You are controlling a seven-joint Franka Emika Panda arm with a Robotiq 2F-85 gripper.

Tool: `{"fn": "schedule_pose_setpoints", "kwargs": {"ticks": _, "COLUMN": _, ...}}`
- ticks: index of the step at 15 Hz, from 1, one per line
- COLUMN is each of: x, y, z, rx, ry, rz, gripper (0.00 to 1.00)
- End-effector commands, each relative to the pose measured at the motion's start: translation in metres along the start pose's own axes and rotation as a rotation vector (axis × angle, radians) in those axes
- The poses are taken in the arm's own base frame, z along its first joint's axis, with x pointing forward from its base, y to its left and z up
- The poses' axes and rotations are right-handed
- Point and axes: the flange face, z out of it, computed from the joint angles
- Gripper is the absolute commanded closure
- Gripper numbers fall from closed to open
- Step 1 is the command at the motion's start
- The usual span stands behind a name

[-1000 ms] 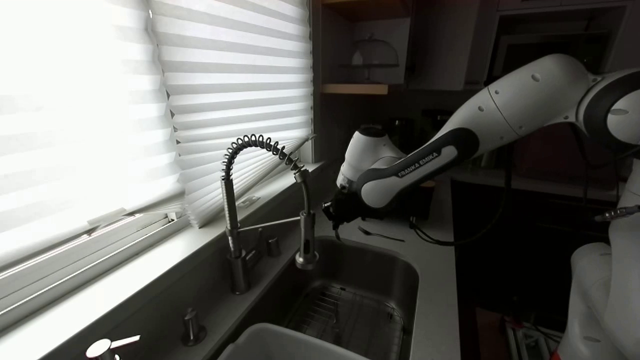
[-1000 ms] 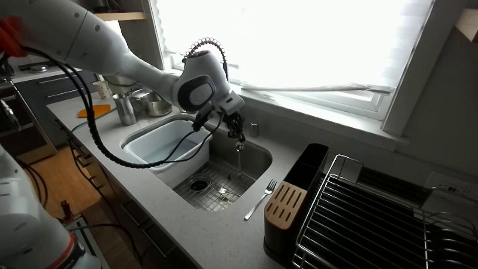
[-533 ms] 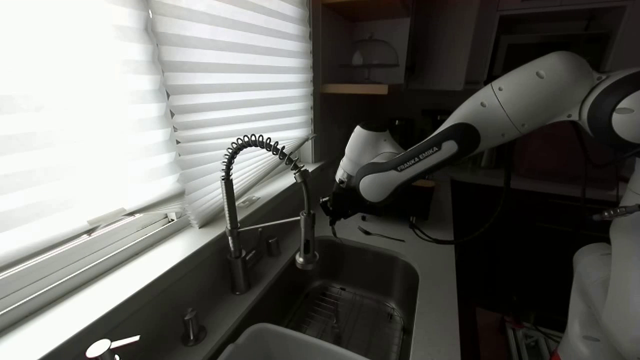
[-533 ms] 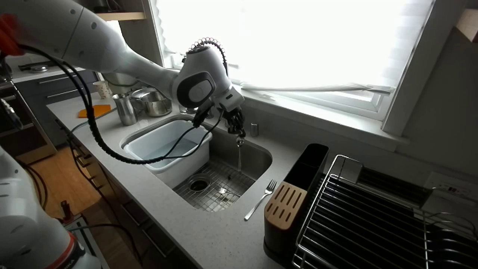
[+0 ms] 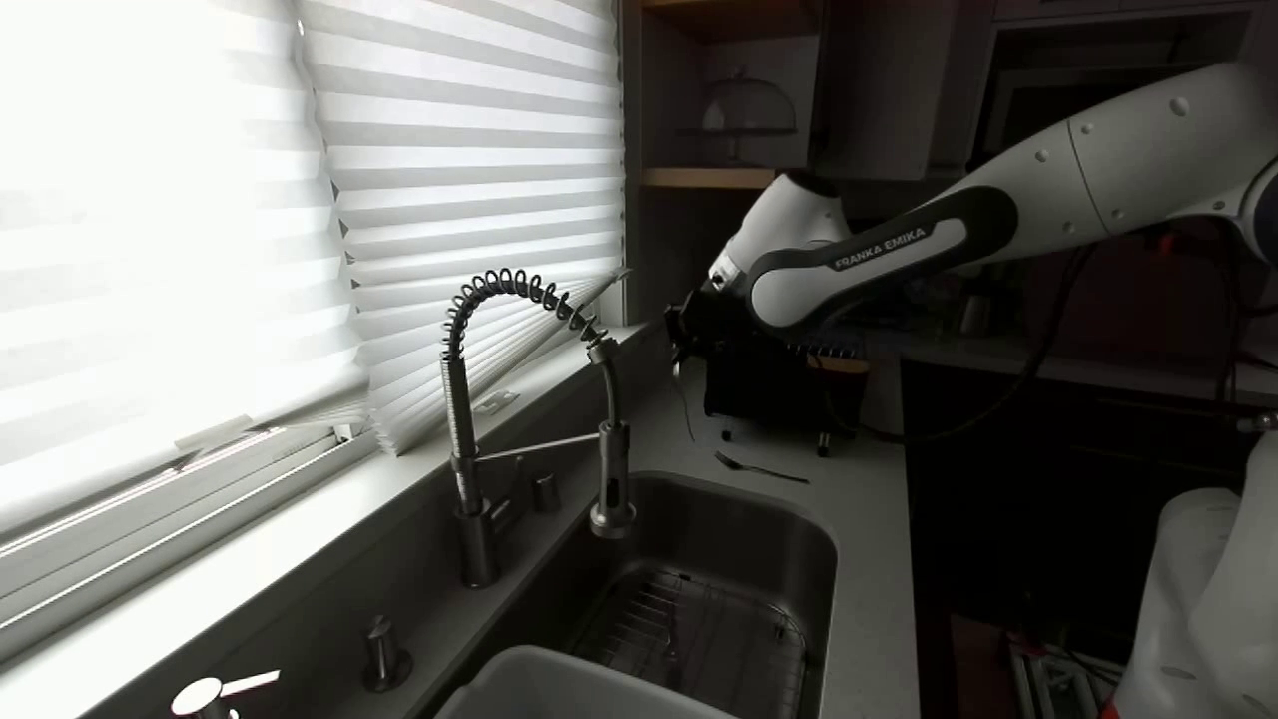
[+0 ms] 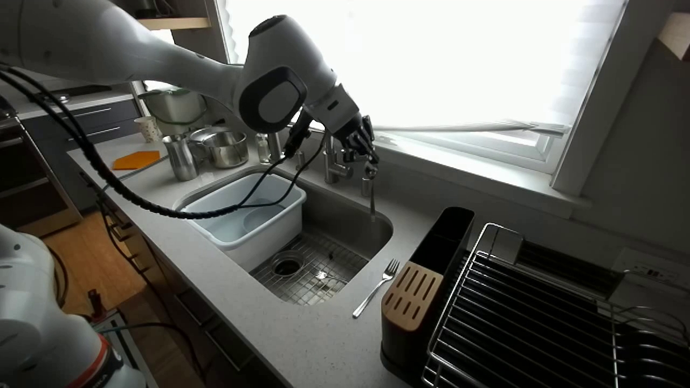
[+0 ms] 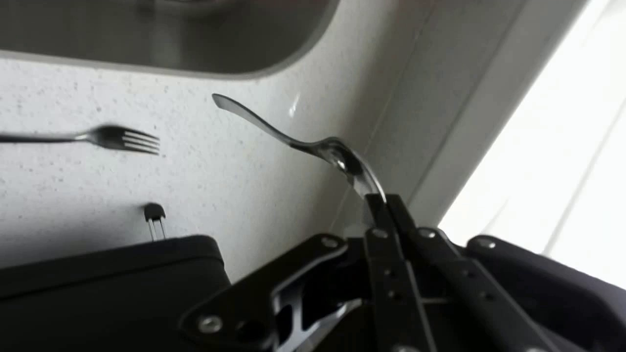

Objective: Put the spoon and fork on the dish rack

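Spoon [image 7: 337, 157] hangs in the air, pinched at the tip of its bowl by the gripper [image 7: 385, 200], whose 2 black fingers [image 7: 382, 249] are drawn almost together with only the thin edge of metal between them; its handle slopes away over the speckled countertop [image 6: 323, 334] in the wrist view and points downward in both exterior views. It is near the window-side corner of the steel sink [image 6: 374, 234], well apart from the dish rack [image 6: 528, 318], a black rack with wire bars across its top. The fork [image 6: 377, 289] lies on the countertop between the sink and a black utensil holder [image 6: 447, 231] with a slotted wooden top, which stands along the sink-facing side of the dish rack. Inside the sink sit a pale plastic tub [image 6: 275, 234] and, on the wire grid [image 6: 312, 246] near the drain [image 6: 287, 267], a shiny utensil [image 6: 322, 275] too small to identify. A spring-neck faucet [image 5: 460, 414] rises between the sink and the pleated window blind [image 5: 469, 150]. Past the tub, a steel pot [image 6: 229, 153], a tall steel cup [image 6: 182, 159] and an orange mat [image 6: 137, 160] are on the countertop.
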Motion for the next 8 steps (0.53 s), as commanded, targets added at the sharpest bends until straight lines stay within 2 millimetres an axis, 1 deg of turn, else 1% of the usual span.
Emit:
{"fn": "schedule_pose_setpoints", "kwargs": {"ticks": 1, "x": 0.030, "y": 0.012, "z": -0.041, "rx": 0.099, "ry": 0.088, "rz": 0.134, "gripper": 0.99}}
{"fn": "schedule_pose_setpoints", "kwargs": {"ticks": 2, "x": 0.037, "y": 0.015, "z": -0.054, "rx": 0.128, "ry": 0.113, "rz": 0.163, "gripper": 0.99}}
{"fn": "schedule_pose_setpoints", "kwargs": {"ticks": 5, "x": 0.061, "y": 0.024, "z": -0.084, "rx": 0.200, "ry": 0.205, "rz": 0.269, "gripper": 0.99}}
{"fn": "schedule_pose_setpoints", "kwargs": {"ticks": 7, "x": 0.079, "y": 0.032, "z": -0.098, "rx": 0.239, "ry": 0.274, "rz": 0.332, "gripper": 0.99}}
{"fn": "schedule_pose_setpoints", "kwargs": {"ticks": 8, "x": 0.087, "y": 0.038, "z": -0.102, "rx": 0.246, "ry": 0.299, "rz": 0.366, "gripper": 0.99}}
